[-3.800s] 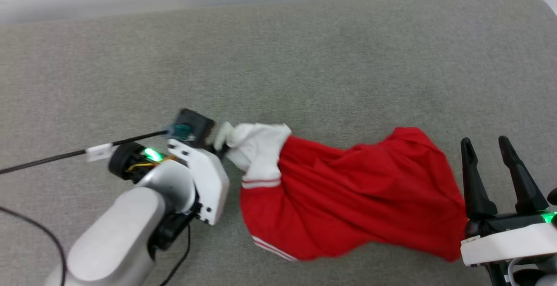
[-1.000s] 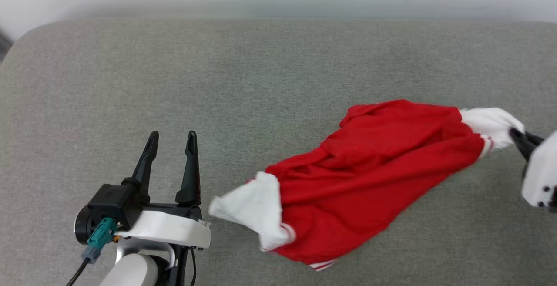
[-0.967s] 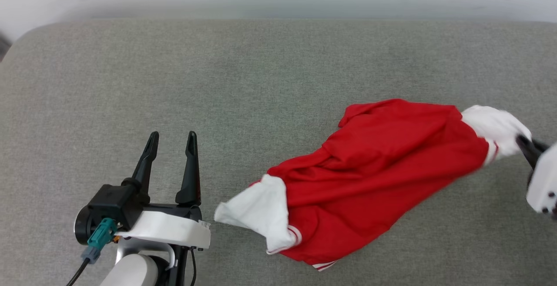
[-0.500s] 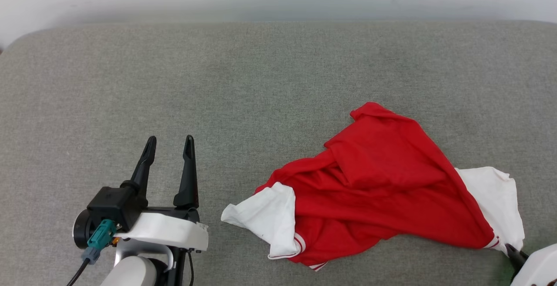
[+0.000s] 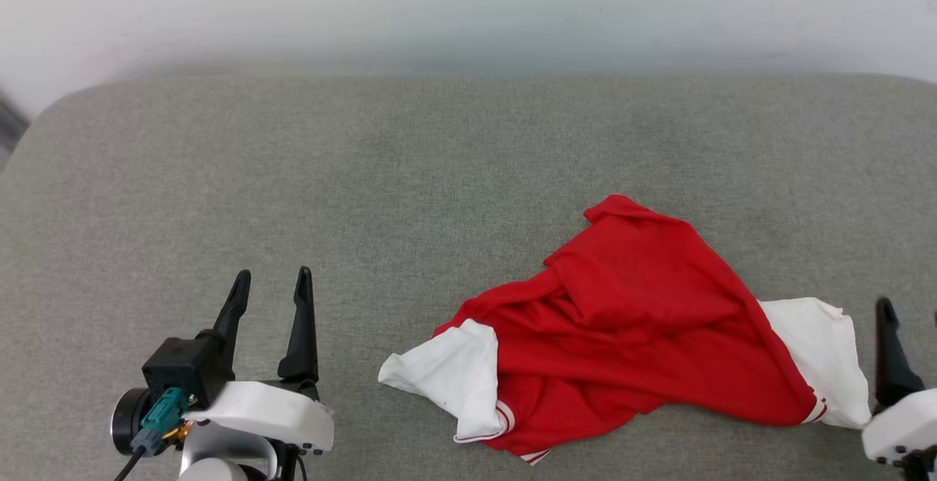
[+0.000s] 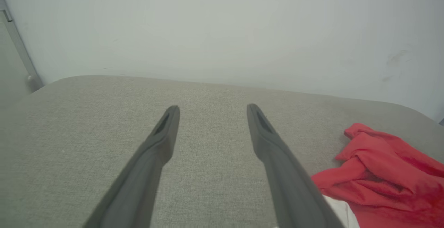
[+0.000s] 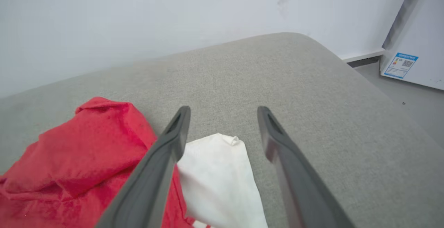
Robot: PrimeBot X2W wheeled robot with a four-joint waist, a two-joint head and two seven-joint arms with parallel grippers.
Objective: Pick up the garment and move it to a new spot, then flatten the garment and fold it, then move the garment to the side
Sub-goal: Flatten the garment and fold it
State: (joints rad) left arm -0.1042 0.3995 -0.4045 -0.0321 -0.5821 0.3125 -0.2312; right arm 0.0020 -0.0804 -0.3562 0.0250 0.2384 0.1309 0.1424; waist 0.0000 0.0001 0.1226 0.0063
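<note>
While the garment point(image 5: 644, 334) lies crumpled on the grey cushion point(image 5: 366, 173), toward the cushion's right end and close to its front edge, we find both grippers empty. The red body is bunched into folds, with one corner peaking toward the cushion's back edge. A white sleeve point(image 5: 827, 349) spreads out on the side nearer the cushion's right end, and a second white sleeve point(image 5: 446, 375), edged with red and white stripes, points toward the cushion's middle.

We see the left gripper point(image 5: 272, 276) above the cushion's front left part, its two dark fingers parted and nothing between them. It is well apart from the garment, which shows red at the lower right of the left wrist view point(image 6: 381, 172).

The right gripper point(image 7: 223, 110) sits at the cushion's front right, fingers likewise spread and gripping nothing. In its wrist view the white sleeve lies on the cushion between and under the fingers. They do not touch the cloth. A pale wall point(image 5: 468, 12) rises behind the cushion's back edge.
</note>
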